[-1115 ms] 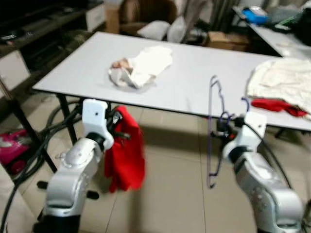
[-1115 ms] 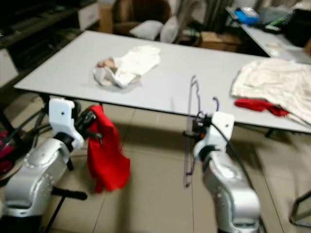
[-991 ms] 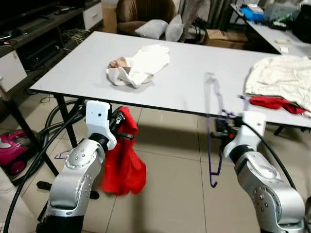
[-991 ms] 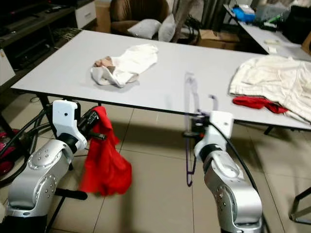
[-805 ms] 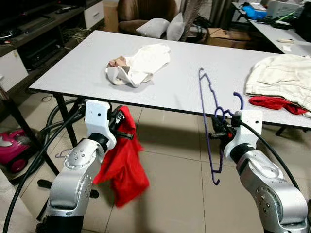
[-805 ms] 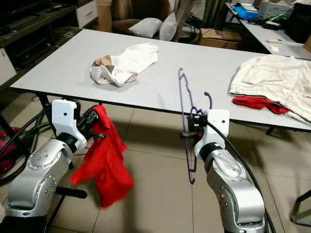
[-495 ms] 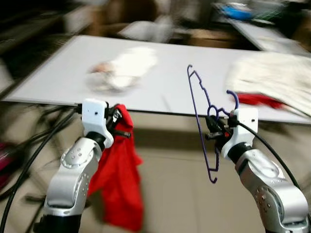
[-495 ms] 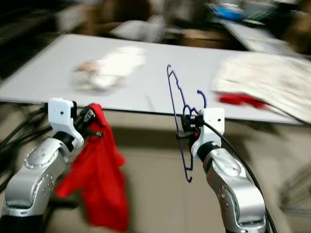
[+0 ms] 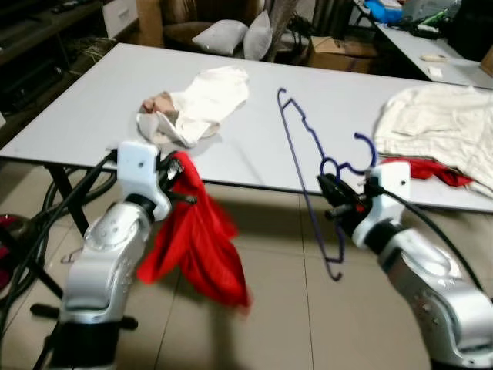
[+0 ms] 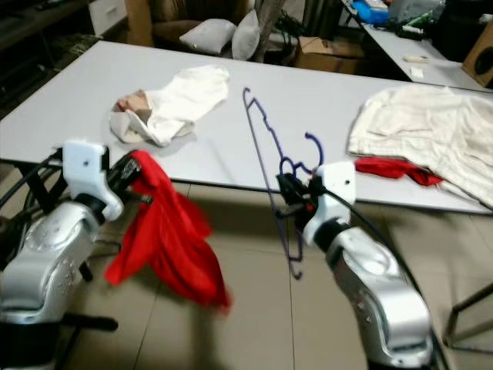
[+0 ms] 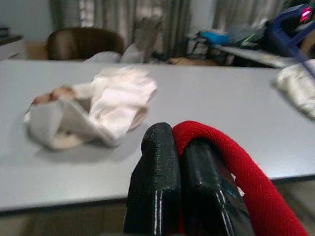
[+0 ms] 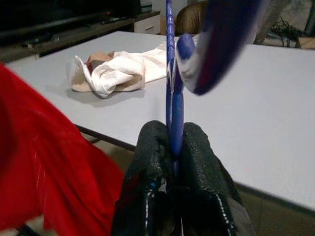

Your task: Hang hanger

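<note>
The blue wire hanger (image 9: 308,146) stands tilted in front of the near edge of the white desk (image 9: 92,100), its hook beside the right arm's white wrist housing and its long frame leaning up over the desk top and down toward the tiled floor (image 9: 269,308). The right end effector (image 12: 172,152) is clamped on it, the two black fingers (image 12: 152,152) pressed against the thin blue wire between them.

To the left, the left end effector (image 11: 179,147) pinches a red garment (image 9: 196,239), its fingers closed on a fold of the cloth, which hangs below the desk edge.

On the desk lie a crumpled white cloth (image 9: 196,104) toward the far left and a cream pile of laundry (image 9: 431,123) at the right, with a red piece (image 9: 431,171) under its near edge.
</note>
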Controlling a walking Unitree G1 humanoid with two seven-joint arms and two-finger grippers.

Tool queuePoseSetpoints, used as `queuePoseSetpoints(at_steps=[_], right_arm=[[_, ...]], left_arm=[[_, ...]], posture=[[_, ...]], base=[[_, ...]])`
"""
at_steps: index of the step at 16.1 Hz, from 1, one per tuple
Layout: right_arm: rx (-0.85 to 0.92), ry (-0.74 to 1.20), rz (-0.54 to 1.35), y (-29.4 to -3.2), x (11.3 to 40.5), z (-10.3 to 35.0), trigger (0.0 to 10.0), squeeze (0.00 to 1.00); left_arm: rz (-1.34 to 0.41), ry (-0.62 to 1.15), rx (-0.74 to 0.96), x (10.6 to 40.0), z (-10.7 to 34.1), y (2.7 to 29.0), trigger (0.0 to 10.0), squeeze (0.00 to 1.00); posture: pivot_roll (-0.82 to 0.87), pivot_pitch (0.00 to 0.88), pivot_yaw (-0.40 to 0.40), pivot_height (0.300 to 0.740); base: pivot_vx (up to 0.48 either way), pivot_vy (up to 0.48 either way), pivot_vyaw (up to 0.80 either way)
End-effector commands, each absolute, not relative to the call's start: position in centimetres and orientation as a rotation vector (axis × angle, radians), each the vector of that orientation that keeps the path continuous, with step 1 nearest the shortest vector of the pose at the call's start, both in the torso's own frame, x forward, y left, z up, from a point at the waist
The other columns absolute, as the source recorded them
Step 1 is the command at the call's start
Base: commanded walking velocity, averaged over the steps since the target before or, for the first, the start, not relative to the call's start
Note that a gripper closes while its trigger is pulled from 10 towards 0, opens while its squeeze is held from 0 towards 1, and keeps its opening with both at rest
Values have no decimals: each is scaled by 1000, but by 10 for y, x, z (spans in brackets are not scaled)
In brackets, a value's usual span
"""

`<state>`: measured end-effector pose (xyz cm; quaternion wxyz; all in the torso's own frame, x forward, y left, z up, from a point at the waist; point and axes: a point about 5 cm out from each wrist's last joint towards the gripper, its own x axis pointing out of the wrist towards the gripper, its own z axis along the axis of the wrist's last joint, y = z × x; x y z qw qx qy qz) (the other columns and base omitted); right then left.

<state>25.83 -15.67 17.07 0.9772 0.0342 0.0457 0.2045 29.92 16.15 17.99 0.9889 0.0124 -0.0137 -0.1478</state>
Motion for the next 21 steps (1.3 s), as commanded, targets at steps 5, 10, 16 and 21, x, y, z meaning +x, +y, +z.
queuePoseSetpoints(at_steps=[5, 10, 16, 21], right_arm=[[47, 56, 473, -158, 257, 180, 10000, 0], [15, 58, 540, -155, 254, 181, 10000, 0], [-116, 142, 967, -205, 208, 218, 10000, 0], [-199, 306, 1120, -201, 193, 207, 10000, 0]], left_arm=[[-317, -83, 45, 306, 194, 164, 10000, 0], [-345, -104, 50, 310, 201, 159, 10000, 0], [-549, -228, 84, 345, 253, 123, 10000, 0], [-710, -335, 127, 373, 304, 92, 10000, 0]], posture=[[29, 0, -74, 740], [35, 0, -71, 740], [55, 0, -53, 740], [46, 0, -25, 740]], base=[[359, 0, 0], [368, 0, 0], [366, 0, 0], [365, 0, 0]])
